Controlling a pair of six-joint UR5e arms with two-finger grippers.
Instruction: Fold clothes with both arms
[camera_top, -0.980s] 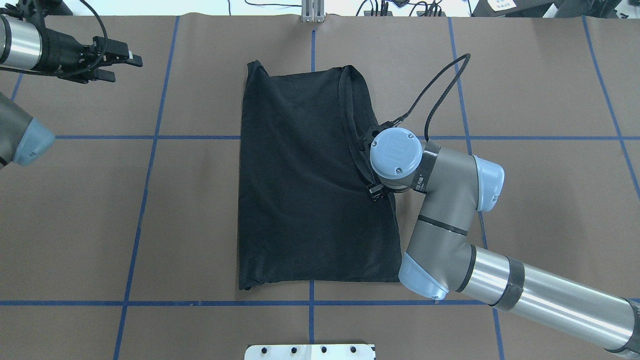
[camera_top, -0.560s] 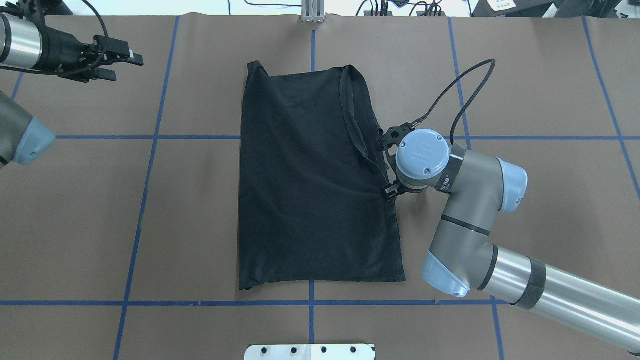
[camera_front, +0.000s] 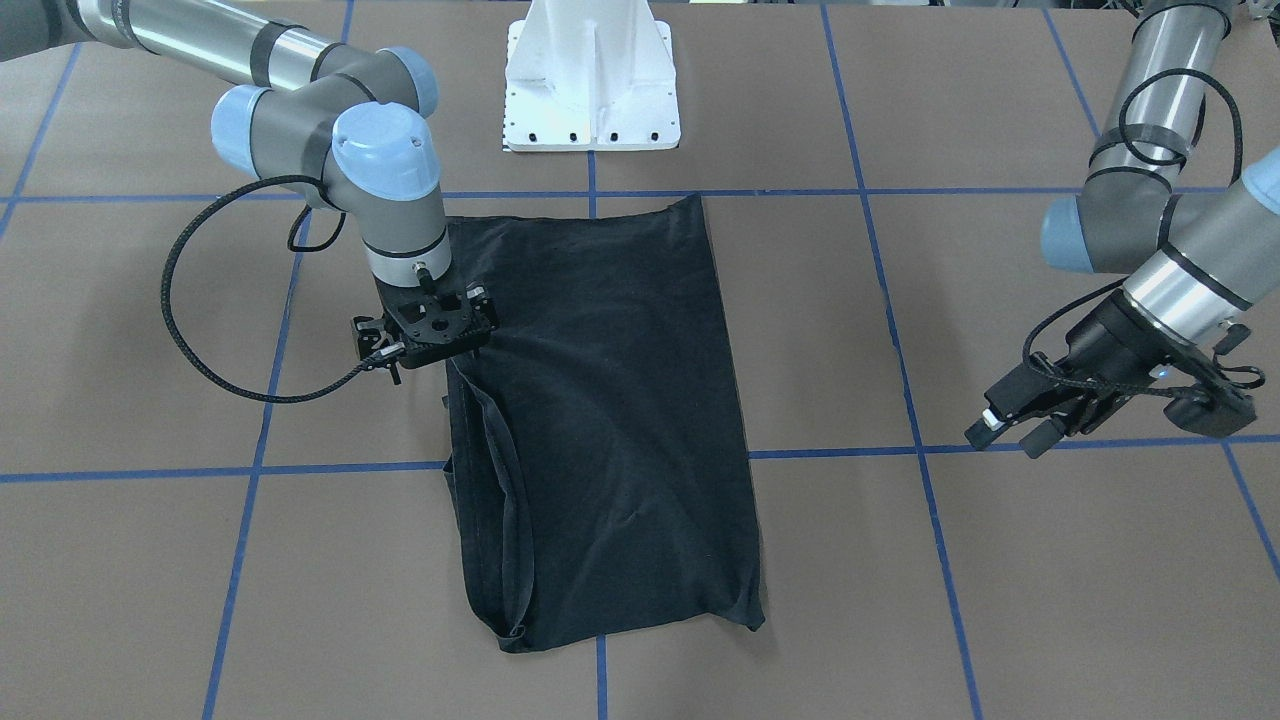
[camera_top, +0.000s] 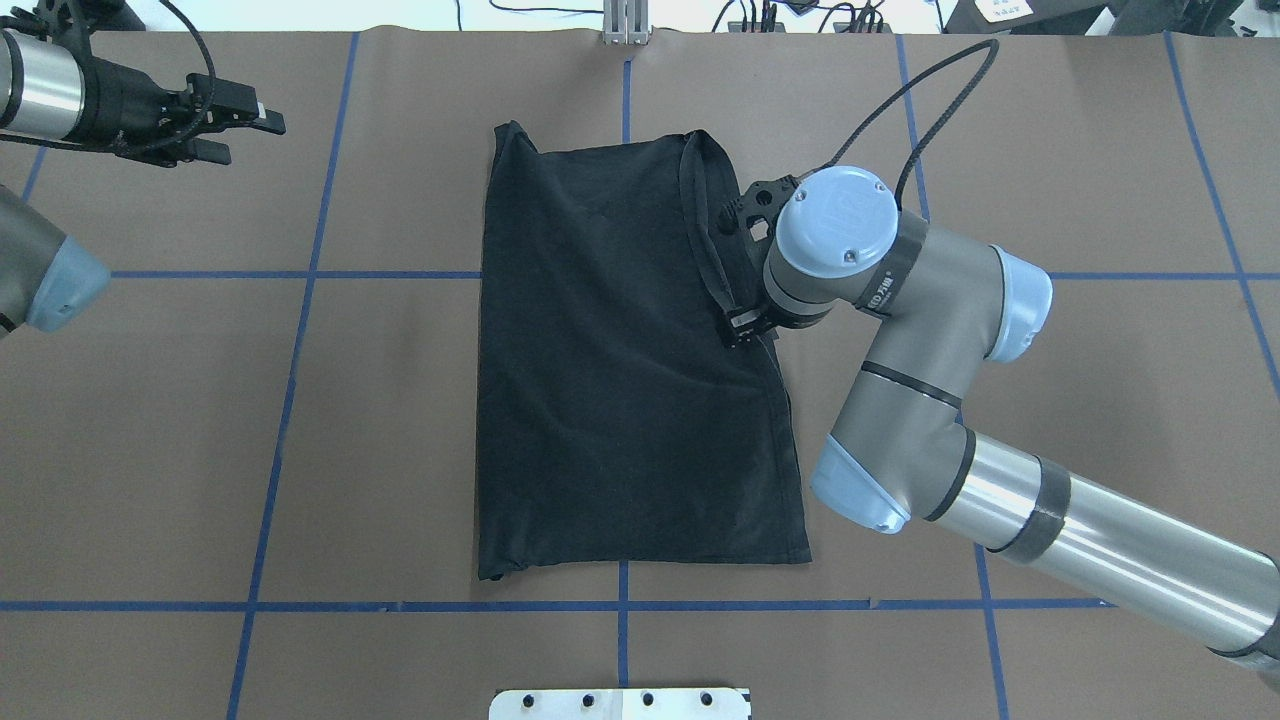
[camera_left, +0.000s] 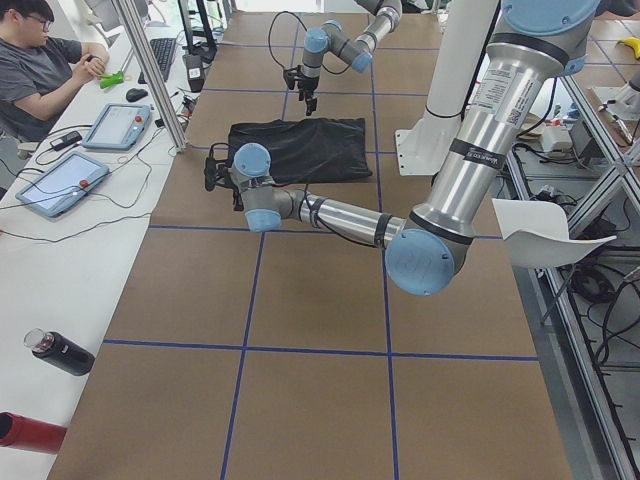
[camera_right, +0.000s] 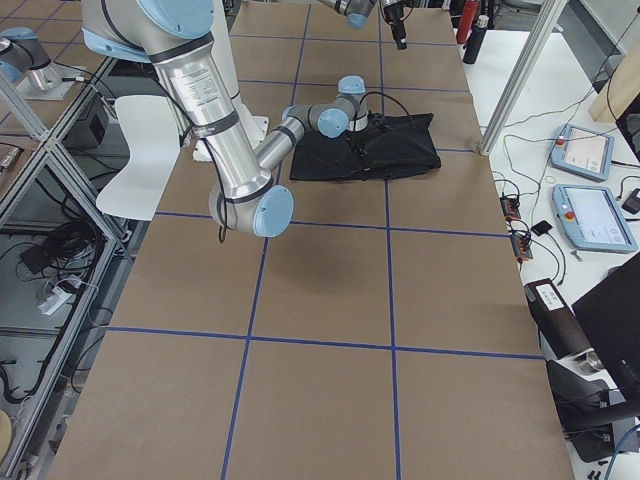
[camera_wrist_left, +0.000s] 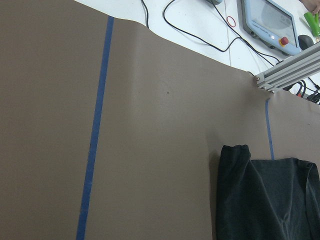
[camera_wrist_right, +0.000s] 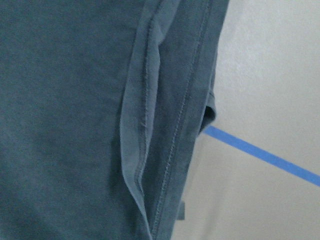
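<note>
Right gripper (camera_front: 434, 338): jaws wide open. It sits over the layered side edge of the folded T-shirt (camera_top: 620, 350) at mid-table (camera_top: 1100, 380). Left gripper (camera_top: 243, 128): spread, well apart. Pinch every layer together before lifting.

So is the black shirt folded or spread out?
Folded. The T-shirt lies as a narrow rectangle, no sleeves sticking out, layered edges along one side.

R claw (camera_front: 432, 338) open beneath own wrist (camera_top: 838, 222)
</note>
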